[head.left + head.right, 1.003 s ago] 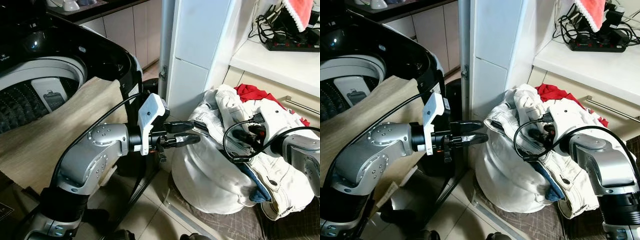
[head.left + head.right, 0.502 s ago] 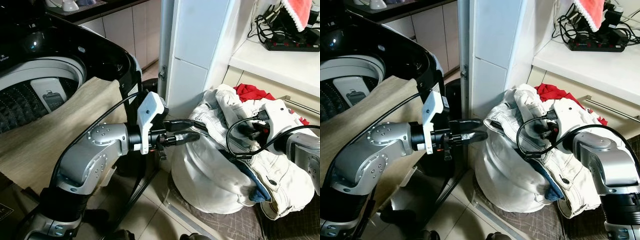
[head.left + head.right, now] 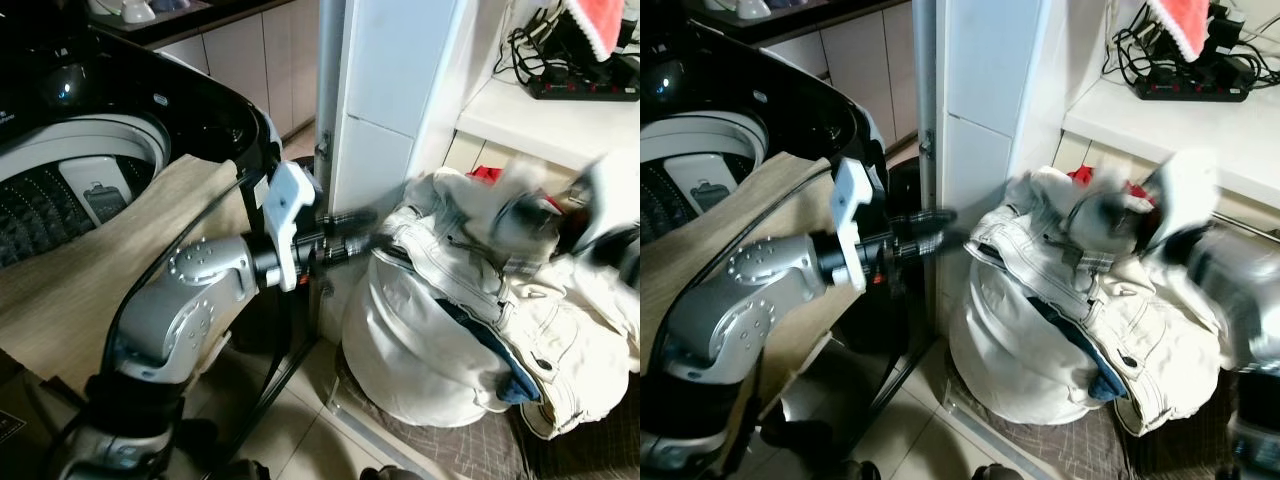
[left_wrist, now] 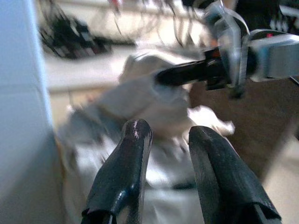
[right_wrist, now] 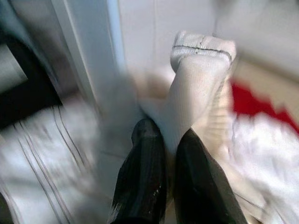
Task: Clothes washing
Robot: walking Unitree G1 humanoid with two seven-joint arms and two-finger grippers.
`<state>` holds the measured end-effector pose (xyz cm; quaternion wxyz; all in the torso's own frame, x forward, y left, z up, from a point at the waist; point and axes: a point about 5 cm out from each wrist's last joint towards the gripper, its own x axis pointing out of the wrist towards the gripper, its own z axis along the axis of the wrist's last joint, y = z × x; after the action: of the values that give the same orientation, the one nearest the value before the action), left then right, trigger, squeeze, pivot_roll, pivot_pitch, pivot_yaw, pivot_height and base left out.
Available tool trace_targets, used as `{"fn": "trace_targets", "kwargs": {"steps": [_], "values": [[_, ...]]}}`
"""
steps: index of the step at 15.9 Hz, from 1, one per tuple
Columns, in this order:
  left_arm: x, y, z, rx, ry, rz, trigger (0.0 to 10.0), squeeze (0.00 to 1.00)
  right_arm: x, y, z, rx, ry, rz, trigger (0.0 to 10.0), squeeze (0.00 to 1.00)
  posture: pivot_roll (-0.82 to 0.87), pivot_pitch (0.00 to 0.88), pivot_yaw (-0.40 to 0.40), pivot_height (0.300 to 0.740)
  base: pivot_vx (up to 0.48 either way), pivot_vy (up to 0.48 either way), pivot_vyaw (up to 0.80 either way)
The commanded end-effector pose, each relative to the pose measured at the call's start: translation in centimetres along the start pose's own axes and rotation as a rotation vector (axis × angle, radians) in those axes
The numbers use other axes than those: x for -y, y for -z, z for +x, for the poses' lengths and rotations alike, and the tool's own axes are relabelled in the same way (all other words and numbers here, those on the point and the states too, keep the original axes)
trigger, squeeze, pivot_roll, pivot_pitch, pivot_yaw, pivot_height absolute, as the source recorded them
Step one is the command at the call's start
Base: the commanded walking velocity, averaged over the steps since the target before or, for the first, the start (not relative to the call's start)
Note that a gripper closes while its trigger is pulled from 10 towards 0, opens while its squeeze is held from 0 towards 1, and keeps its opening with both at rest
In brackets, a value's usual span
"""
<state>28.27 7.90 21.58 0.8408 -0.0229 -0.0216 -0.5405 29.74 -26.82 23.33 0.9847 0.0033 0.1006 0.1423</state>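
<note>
A white laundry bag stands on the floor, heaped with pale jeans, a blue item and a red garment. My right gripper is shut on a white ribbed garment and holds it above the heap; it is blurred in the eye views. My left gripper reaches toward the heap's near edge, open with nothing between its fingers. The washing machine's open drum is at my left, with a beige cloth draped over its front.
A white cabinet column rises just behind the bag. On the shelf to the right lie a power strip with tangled cables and a red-and-white cloth. A dark mat lies under the bag.
My right arm has swung quickly upward with the white garment, leaving it blurred. My left gripper has risen a little beside the heap.
</note>
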Motion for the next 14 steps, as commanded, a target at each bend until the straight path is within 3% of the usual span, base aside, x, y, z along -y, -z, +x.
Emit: {"fn": "trace_targets", "kwargs": {"steps": [1, 2, 5, 6, 8, 11, 13, 14], "values": [[-0.3, -1.1, 0.1, 0.045, -0.024, 0.037, 10.0, 0.00, -0.2, -3.1, -1.2, 0.125, -0.042, -0.008, 0.0, 0.00, -0.13, 0.029, 0.002, 0.740, 0.000, 0.000, 0.00], [-0.3, -2.2, 0.5, 0.102, -0.029, 0.055, 10.0, 0.00, -0.4, -6.4, -2.4, 0.272, -0.109, 0.024, 0.0, 0.00, -0.14, 0.031, 0.002, 0.740, 0.000, 0.000, 0.00], [0.1, -4.0, 1.3, 0.180, -0.034, 0.092, 10.0, 0.00, -1.4, -10.4, -3.9, 0.448, -0.216, 0.064, 0.0, 0.00, -0.14, 0.034, 0.001, 0.740, 0.000, 0.000, 0.00], [0.4, -4.8, 1.8, 0.213, -0.025, 0.109, 10.0, 0.29, -2.1, -12.5, -4.6, 0.558, -0.286, 0.113, 0.0, 0.00, -0.14, 0.035, -0.002, 0.740, 0.000, 0.000, 0.00], [0.7, -5.8, 2.4, 0.257, -0.030, 0.118, 10.0, 1.00, -2.9, -14.7, -5.4, 0.677, -0.373, 0.176, 0.0, 0.00, -0.14, 0.035, -0.005, 0.740, 0.000, 0.000, 0.00], [1.3, -7.1, 3.4, 0.330, 0.007, 0.100, 10.0, 1.00, -3.7, -16.6, -5.9, 0.782, -0.489, 0.285, 0.0, 0.00, -0.14, 0.036, -0.014, 0.740, 0.000, 0.000, 0.00], [1.8, -6.6, 4.9, 0.336, 0.023, 0.077, 10.0, 1.00, -4.6, -16.8, -5.7, 0.775, -0.565, 0.330, 0.0, 0.00, -0.14, 0.037, -0.022, 0.740, 0.000, 0.000, 0.00], [1.8, -6.1, 5.8, 0.326, 0.002, 0.105, 10.0, 1.00, -5.2, -16.6, -5.4, 0.751, -0.595, 0.347, 0.0, 0.00, -0.14, 0.037, -0.023, 0.740, 0.000, 0.000, 0.00]]}}
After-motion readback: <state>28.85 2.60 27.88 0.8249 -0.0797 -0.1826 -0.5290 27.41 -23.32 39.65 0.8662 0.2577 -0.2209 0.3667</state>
